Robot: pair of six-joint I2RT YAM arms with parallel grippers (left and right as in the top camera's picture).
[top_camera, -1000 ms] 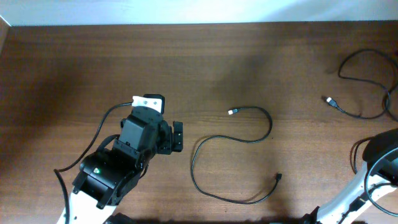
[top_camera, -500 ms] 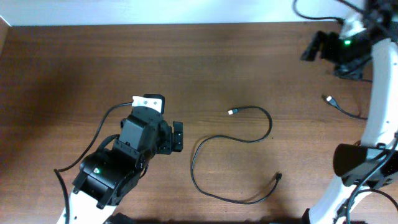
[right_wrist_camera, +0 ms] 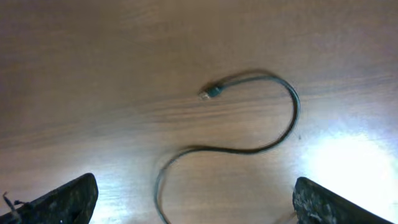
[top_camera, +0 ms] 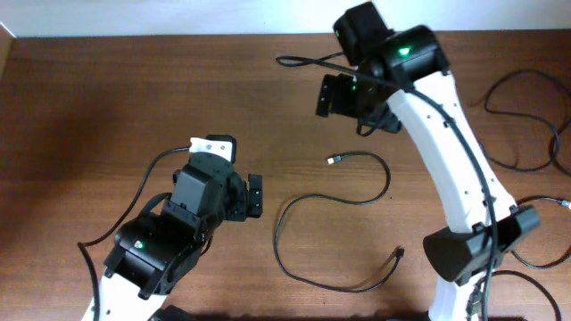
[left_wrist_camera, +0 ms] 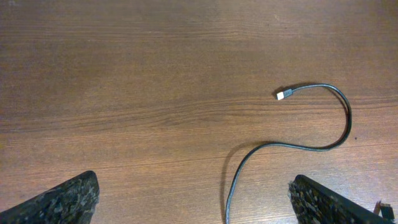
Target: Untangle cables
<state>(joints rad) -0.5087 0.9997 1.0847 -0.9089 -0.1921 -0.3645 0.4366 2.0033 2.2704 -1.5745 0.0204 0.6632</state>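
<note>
One thin black cable point(top_camera: 357, 201) lies in an S-curve at the table's middle, its metal plug point(top_camera: 333, 160) at the upper end and a black plug point(top_camera: 400, 254) at the lower end. A second cable point(top_camera: 533, 168) loops at the right edge, partly hidden by my right arm point(top_camera: 446, 134). The left gripper point(left_wrist_camera: 198, 204) hovers open left of the S-curve, and nothing is between its fingertips point(left_wrist_camera: 68, 199). High over the plug point(right_wrist_camera: 208, 93) the right gripper point(right_wrist_camera: 199, 202) hangs open. Neither holds anything.
Thicker black wires run along both arms, one arching off the right wrist point(top_camera: 299, 61) near the table's far edge. The left arm point(top_camera: 165, 236) fills the lower left. A pale wall borders the wooden table point(top_camera: 107, 98) at the top.
My right arm has swung from the lower right corner up and across to the top middle, above the cable's metal plug. The left arm and both cables have stayed put.
</note>
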